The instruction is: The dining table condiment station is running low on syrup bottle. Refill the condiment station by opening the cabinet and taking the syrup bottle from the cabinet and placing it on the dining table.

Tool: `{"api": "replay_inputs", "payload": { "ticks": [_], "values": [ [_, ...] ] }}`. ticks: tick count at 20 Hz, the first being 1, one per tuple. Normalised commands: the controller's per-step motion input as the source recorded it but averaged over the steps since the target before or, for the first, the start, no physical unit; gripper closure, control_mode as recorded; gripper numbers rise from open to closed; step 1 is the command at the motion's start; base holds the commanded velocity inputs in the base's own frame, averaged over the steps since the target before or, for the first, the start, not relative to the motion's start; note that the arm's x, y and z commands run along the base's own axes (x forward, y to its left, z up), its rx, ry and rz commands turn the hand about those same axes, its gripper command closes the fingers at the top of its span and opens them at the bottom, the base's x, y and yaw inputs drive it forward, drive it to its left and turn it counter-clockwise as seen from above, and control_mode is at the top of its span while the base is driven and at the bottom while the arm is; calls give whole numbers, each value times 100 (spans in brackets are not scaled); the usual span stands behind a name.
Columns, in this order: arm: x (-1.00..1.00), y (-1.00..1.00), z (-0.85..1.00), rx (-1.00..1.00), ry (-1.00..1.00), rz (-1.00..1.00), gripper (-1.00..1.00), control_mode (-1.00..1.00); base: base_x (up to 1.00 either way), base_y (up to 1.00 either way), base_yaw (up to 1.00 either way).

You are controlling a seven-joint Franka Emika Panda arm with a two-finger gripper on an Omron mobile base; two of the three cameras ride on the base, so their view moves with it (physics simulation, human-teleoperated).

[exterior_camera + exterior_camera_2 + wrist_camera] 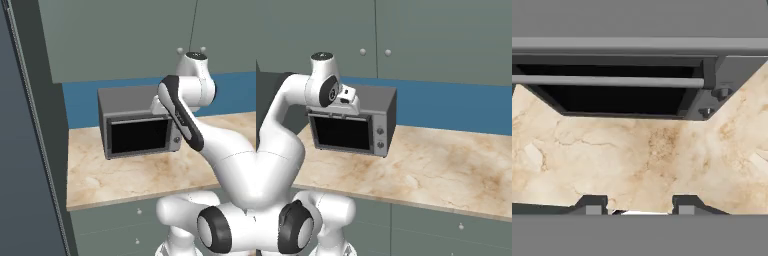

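Above the marble counter, the gripper hangs empty, fingers apart, facing the toaster oven; cabinet knobs show from the right base view.

White Franka arm with dark joints rises from 5 o'clock in the left base view, from 7 o'clock in the right base view. Shoulder and elbow bulk low; the forearm climbs toward 12 o'clock, then the wrist folds over and the hand points downward. Top wrist joint sits highest, dark cap up. Hand body is partly hidden behind the forearm in the left base view; in the right base view it juts toward 4 o'clock from the wrist. Two-finger gripper with small dark tips shows at 6 o'clock in the hand view, one fingertip at 7 o'clock, the other at 5 o'clock, parted with a wide gap, nothing between them.
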Motion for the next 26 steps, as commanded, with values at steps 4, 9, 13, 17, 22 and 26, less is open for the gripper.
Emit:
{"api": "replay_inputs", "payload": {
  "ticks": [4, 9, 13, 17, 22, 26],
  "values": [
    [-38, -4, 0, 0, -19, 0, -100, -100, 0, 0, 0],
    [-37, -19, 22, 5, -49, 0, -100, -100, 0, 0, 0],
    [-15, -15, 42, 5, -48, -2, -100, -100, 0, 0, 0],
    [0, -16, 72, 0, -32, -8, -100, -100, 0, 0, 0],
    [0, -34, 72, 0, -14, -10, -100, -100, 0, 0, 0],
    [0, -18, 62, 0, -10, -4, -100, -100, 0, 0, 0]
  ]
}}
